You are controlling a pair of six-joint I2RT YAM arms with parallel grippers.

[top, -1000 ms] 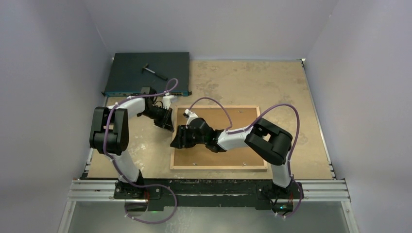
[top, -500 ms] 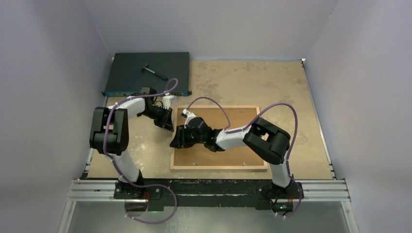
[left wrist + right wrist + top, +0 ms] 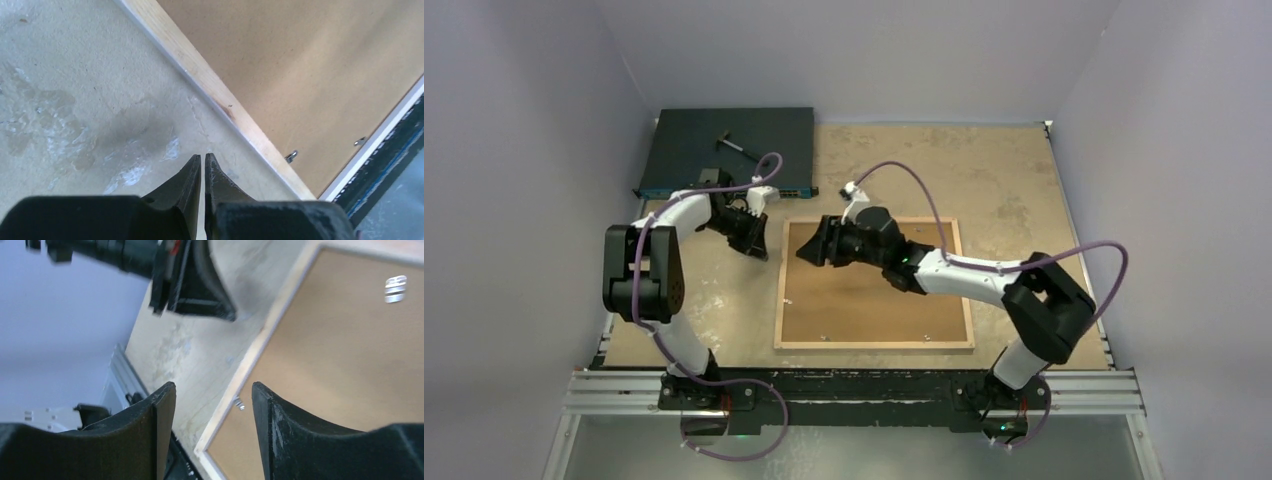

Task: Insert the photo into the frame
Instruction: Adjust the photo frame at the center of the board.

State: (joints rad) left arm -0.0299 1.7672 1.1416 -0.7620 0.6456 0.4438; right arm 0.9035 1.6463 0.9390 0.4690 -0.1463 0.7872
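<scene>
The frame [image 3: 874, 344] lies face down at the table's middle, its light wood back up, with the plain brown backing board [image 3: 874, 305] set in it. The photo is not in view. My left gripper [image 3: 759, 248] is shut and empty, just above the table, left of the frame's far left corner; in the left wrist view its tips [image 3: 202, 157] are beside the wood edge [image 3: 215, 95]. My right gripper [image 3: 809, 250] is open and empty, above the frame's far left part; in its wrist view [image 3: 214, 390] it straddles the frame's left edge [image 3: 250, 370].
Small metal tabs [image 3: 291, 156] hold the board near the frame's edge, and a hanger [image 3: 395, 288] sits on the board. A dark flat box [image 3: 724, 150] with a small tool [image 3: 742, 148] on it lies at the back left. A black rail [image 3: 854, 385] runs along the near edge.
My right gripper has moved from the frame's left edge toward the far side, its arm stretched out. My left gripper has drawn back a little toward the far left.
</scene>
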